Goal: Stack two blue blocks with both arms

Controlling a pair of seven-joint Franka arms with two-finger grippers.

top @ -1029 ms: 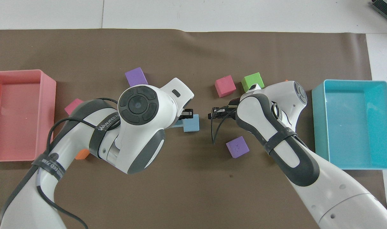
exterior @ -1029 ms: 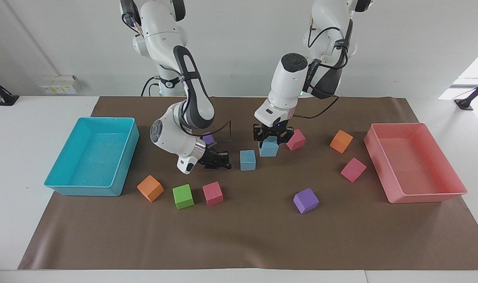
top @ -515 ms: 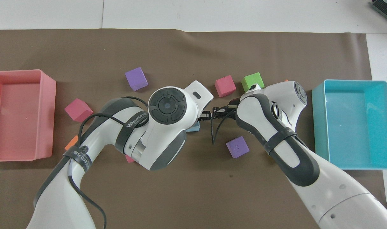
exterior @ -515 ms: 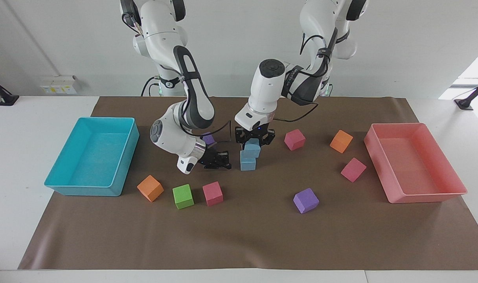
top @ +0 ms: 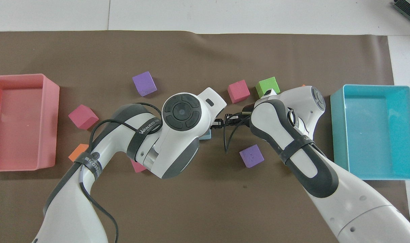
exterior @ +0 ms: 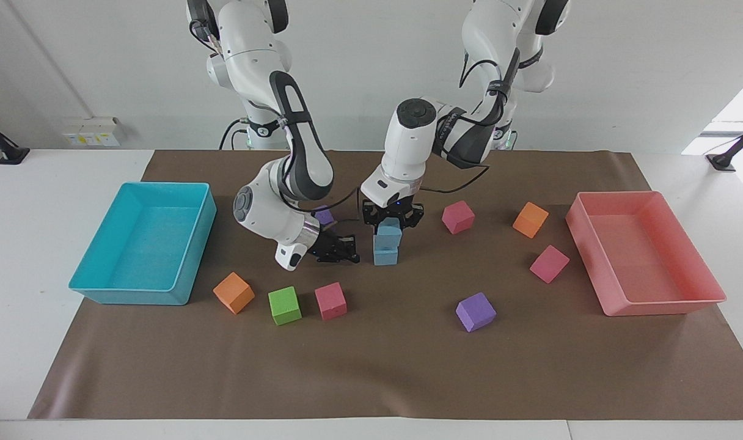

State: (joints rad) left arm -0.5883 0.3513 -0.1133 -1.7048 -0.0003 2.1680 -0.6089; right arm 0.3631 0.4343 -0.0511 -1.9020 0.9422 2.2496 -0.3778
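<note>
One sky-blue foam cube (exterior: 389,233) is held above a second sky-blue foam cube (exterior: 385,253) at mid-table. The left gripper (exterior: 390,224) is at the upper cube; the right gripper (exterior: 341,250) is just beside the lower one, toward the right arm's end. A small purple foam cube (exterior: 324,215) lies nearer the robots.

In the overhead view the left arm (top: 178,135) covers nearly all of both blue blocks (top: 206,135), leaving only one small blue corner visible.
</note>
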